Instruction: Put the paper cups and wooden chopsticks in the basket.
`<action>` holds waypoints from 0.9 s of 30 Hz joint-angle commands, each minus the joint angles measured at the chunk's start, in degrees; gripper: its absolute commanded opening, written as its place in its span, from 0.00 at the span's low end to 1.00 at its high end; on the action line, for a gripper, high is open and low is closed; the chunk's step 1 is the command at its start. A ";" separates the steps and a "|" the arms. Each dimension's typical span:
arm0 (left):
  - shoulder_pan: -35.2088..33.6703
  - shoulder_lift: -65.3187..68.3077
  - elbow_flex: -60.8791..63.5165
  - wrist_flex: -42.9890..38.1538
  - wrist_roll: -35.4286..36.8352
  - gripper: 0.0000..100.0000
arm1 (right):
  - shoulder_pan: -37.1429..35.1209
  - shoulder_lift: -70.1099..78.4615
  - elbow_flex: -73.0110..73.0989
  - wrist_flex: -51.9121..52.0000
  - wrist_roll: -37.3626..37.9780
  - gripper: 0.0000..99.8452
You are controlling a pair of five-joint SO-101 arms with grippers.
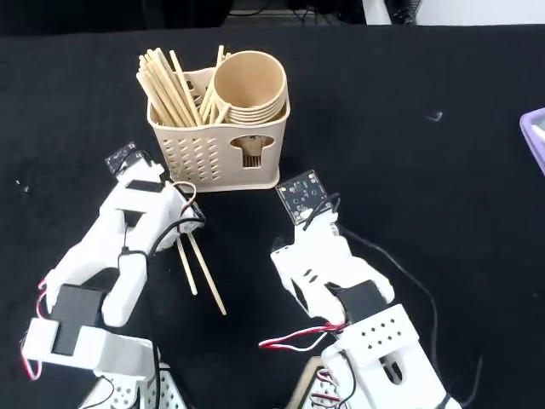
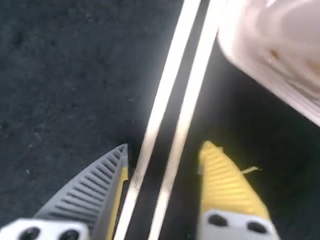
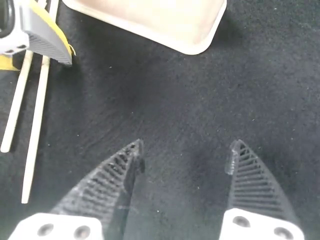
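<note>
Well, the beige basket [image 1: 217, 158] sits at about 11 o'clock on the black surface [image 1: 409, 187]. It holds a nested stack of paper cups [image 1: 249, 85] on its 3 o'clock side and a bundle of wooden chopsticks [image 1: 166, 85] leaning out toward 10 o'clock. Two loose chopsticks [image 1: 207, 274] lie side by side on the surface just off the basket's 6 o'clock side, running away toward 5 o'clock. The left claw [image 2: 165, 146] is spread, with one finger on each side of that pair near its basket end; neither finger clearly presses the wood. The right claw [image 3: 186, 150] is spread too and grips nothing. It hangs over bare surface near the basket's corner, at 3 o'clock from the loose pair. A purple object [image 1: 534, 136] pokes in at the surface's 3 o'clock edge.
</note>
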 commanded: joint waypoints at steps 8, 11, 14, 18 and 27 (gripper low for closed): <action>-1.63 1.05 0.31 0.26 -1.23 0.03 | 1.41 -1.45 -0.13 -1.14 0.00 0.27; -2.24 1.05 0.40 0.53 -1.05 0.03 | 1.41 -1.45 -0.13 -1.14 0.00 0.27; -5.41 0.97 -0.13 0.53 -1.23 0.03 | 1.41 -1.45 -0.13 -1.14 0.00 0.27; -11.56 -2.29 -0.84 0.62 -2.99 0.03 | 1.41 -1.45 -0.13 -1.14 0.00 0.27; -18.77 -26.64 -2.86 8.26 -12.13 0.03 | 1.41 -1.45 -0.13 -1.14 0.00 0.27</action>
